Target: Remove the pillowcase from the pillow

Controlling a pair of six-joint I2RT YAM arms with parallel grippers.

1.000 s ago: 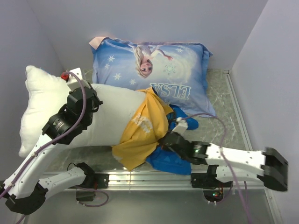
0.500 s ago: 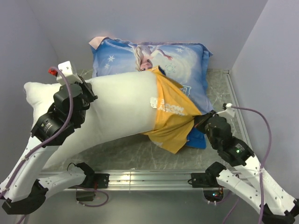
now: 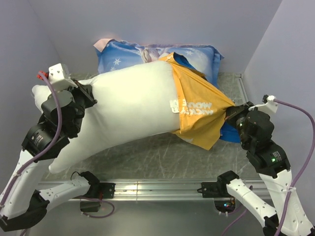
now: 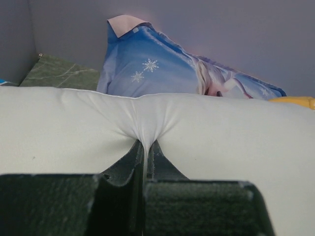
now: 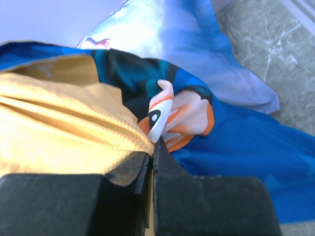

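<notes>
- Left end effector [image 4: 145, 147] is clenching on the left edge of the pillow [image 3: 128, 105].
- Right end effector [image 5: 152, 150] is grasping the fabric of the pillowcase [image 3: 199, 110].
- Pillowcase is covering only the pillow's right end.

The white pillow [image 3: 133, 105] and its yellow pillowcase [image 3: 199, 110] stretch across the middle from left to right, barring the way to the rear. Behind them the Elsa pillow [image 3: 123, 56] lies against the back wall [image 3: 147, 24]. A bare strip of counter [image 3: 147, 156] lies open in front, and a small patch lies open by the right wall [image 3: 285, 59].
</notes>
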